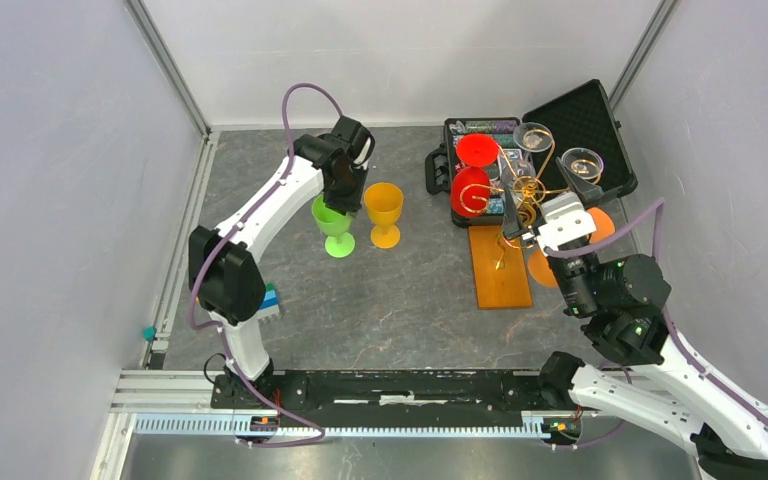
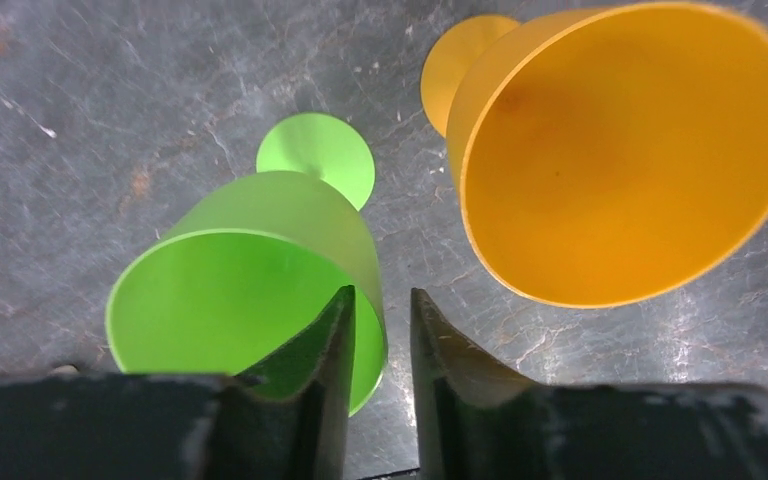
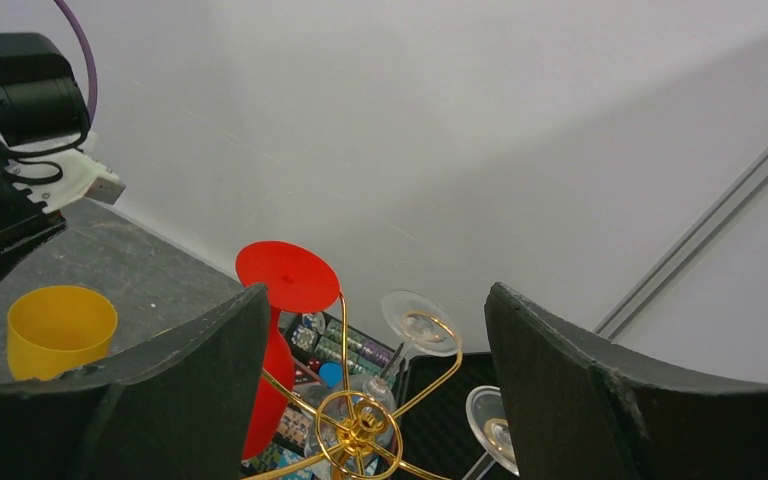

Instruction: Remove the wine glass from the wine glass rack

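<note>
Wine glass rack (image 1: 526, 190) stands at the far right of the table (image 1: 380, 300), its wooden base (image 1: 498, 270) just in front of the black case (image 1: 585, 115). Glasses hang bowl-down from its gold curls.

Your right gripper (image 3: 377, 300) hovers at the rack's near side with its jaws spread wide and nothing between them. Ahead of it are the red wine glass (image 1: 470, 190) and two clear wine glasses (image 1: 533, 135).

At the far left, your left gripper (image 2: 382, 295) straddles the rim of the green wine glass (image 2: 230, 300), one finger inside the bowl and one outside. The jaws are slightly parted and grey table shows past the wall, so nothing looks pinched. The yellow wine glass (image 2: 620, 150) stands upright just beside it.

Expect the red glass to be light, stiff and smooth, probably plastic. You cannot tell what the clear ones are made of, so treat them as breakable.

Take hold across the bowl or low on the stem, below the curl that carries the foot. Squeeze gently, because the curved wall will want to slip. Slide the stem out through the curl's open side rather than pulling down. The wire stand looks light and may drag or tip if the foot snags.
</note>
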`<state>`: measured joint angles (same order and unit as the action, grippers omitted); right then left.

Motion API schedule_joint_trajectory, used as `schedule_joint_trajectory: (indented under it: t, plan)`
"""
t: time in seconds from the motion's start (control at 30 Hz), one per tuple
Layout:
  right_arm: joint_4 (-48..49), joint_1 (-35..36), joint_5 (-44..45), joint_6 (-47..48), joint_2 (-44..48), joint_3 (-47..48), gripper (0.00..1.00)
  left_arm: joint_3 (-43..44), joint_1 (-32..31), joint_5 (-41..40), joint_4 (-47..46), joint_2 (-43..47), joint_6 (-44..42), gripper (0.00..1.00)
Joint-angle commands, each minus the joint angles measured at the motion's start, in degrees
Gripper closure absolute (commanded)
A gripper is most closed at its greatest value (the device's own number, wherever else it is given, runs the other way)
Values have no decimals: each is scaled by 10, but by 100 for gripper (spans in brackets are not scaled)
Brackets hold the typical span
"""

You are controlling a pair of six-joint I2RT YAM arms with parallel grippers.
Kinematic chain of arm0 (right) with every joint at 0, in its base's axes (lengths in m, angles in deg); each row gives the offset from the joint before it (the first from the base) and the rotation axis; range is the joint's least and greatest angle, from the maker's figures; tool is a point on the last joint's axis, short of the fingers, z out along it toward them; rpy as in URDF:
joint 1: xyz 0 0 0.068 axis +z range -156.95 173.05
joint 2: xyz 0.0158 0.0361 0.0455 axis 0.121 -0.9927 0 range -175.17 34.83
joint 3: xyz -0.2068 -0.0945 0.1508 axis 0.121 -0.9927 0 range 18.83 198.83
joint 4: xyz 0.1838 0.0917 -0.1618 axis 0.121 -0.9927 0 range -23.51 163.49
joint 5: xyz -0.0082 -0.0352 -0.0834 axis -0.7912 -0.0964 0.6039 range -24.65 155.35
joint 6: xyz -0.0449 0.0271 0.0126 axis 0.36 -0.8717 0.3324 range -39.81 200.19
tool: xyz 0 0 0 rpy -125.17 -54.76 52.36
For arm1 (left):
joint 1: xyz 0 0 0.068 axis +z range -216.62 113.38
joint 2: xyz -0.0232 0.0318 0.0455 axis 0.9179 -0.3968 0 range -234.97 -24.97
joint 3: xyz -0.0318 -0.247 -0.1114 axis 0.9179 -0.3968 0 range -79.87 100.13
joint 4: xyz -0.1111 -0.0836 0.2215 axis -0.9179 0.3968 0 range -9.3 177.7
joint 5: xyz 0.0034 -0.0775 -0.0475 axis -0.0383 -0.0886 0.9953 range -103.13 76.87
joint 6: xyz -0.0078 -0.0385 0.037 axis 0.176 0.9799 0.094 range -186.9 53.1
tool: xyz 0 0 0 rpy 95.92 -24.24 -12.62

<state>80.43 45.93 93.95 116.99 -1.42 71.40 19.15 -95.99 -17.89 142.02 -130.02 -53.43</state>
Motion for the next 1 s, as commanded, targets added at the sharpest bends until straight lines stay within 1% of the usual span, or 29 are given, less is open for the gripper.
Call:
schedule_joint_trajectory:
  t: [0.0,0.13,0.2,0.3,0.43,0.57,0.63,0.67,0.83,0.97]
  plan:
    - [-6,2,20,17,3,10,16,56,0,-6,8,12,-32,64]
    - [-24,2,31,37,-13,32,16,66,1,-3,7,36,-41,47]
    - [-40,2,38,51,-28,51,15,71,1,-3,3,53,-46,35]
    - [-80,3,57,76,-69,94,14,61,4,-16,-23,94,-44,21]
    - [-150,2,83,96,-142,179,14,29,8,-33,-55,150,-36,11]
    - [-268,1,117,86,-229,305,14,-17,8,-50,-92,206,-23,1]
    - [-336,1,121,64,-268,367,15,-38,10,-52,-114,230,-11,0]
    - [-352,1,122,57,-278,382,15,-45,10,-49,-124,243,-6,0]
    - [-391,0,94,40,-302,398,15,-78,10,-46,-136,292,-6,0]
    - [-441,-10,88,14,-363,450,15,-106,10,-43,-150,325,0,0]
